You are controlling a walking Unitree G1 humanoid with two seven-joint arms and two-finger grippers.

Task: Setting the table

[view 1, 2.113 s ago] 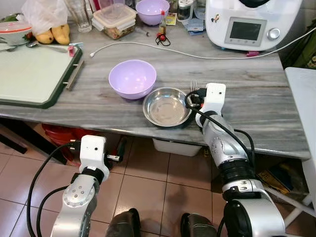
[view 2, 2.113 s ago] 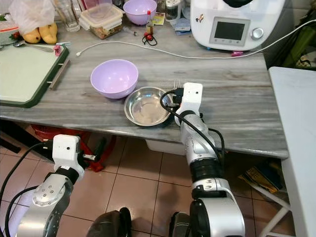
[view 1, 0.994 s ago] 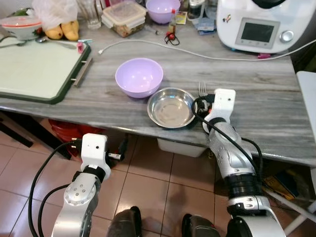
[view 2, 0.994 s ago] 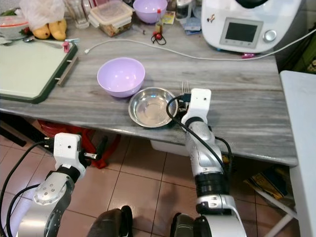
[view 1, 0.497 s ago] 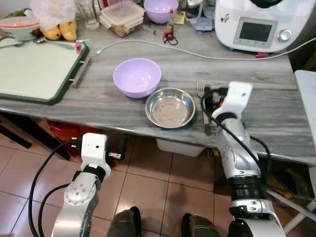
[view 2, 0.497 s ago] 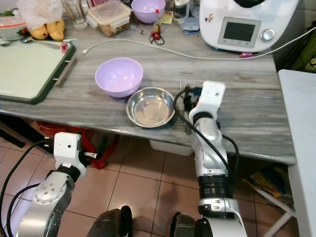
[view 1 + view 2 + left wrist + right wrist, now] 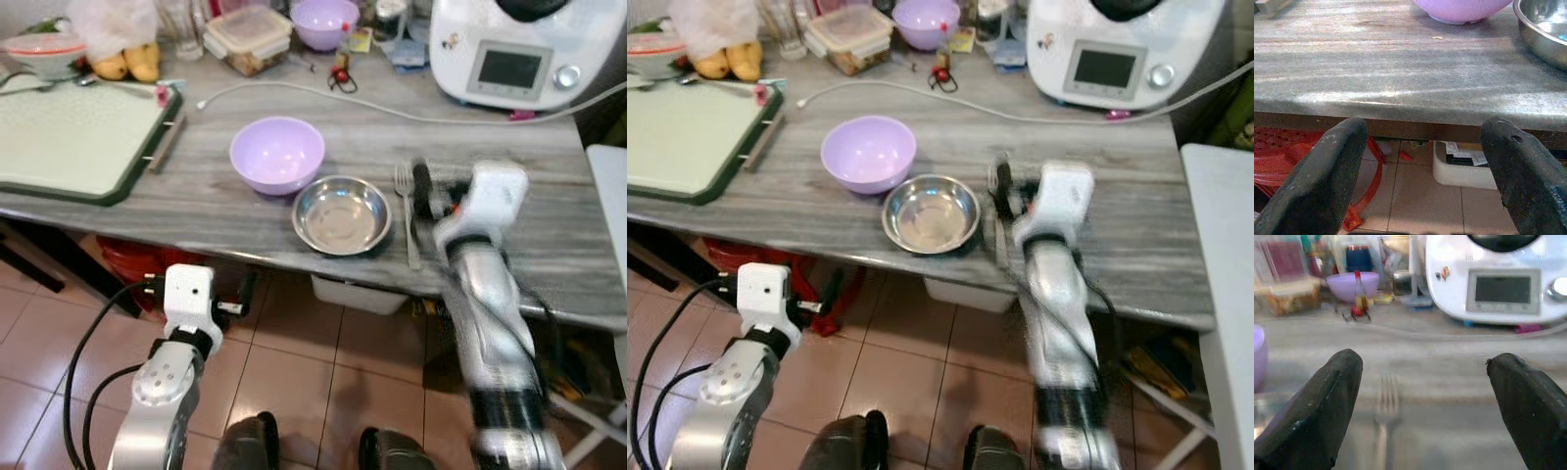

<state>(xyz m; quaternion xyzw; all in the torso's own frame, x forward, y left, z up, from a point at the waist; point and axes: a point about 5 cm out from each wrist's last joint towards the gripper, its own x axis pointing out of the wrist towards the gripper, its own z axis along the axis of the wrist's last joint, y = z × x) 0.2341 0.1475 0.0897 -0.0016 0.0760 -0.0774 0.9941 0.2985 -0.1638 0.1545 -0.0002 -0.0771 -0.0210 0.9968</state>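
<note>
Beside steel bowl (image 7: 342,214), fork (image 7: 407,217), R gripper (image 7: 423,190) above, open

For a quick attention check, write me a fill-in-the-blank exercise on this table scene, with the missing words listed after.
1. The fork lies on the table just right of the ____ bowl.
2. The right gripper, over the fork, has its fingers ____.
3. The plastic bowl behind the metal one is ____ in colour.
4. The left gripper hangs below the table's ____.

Missing words: metal; open; purple; edge
</note>
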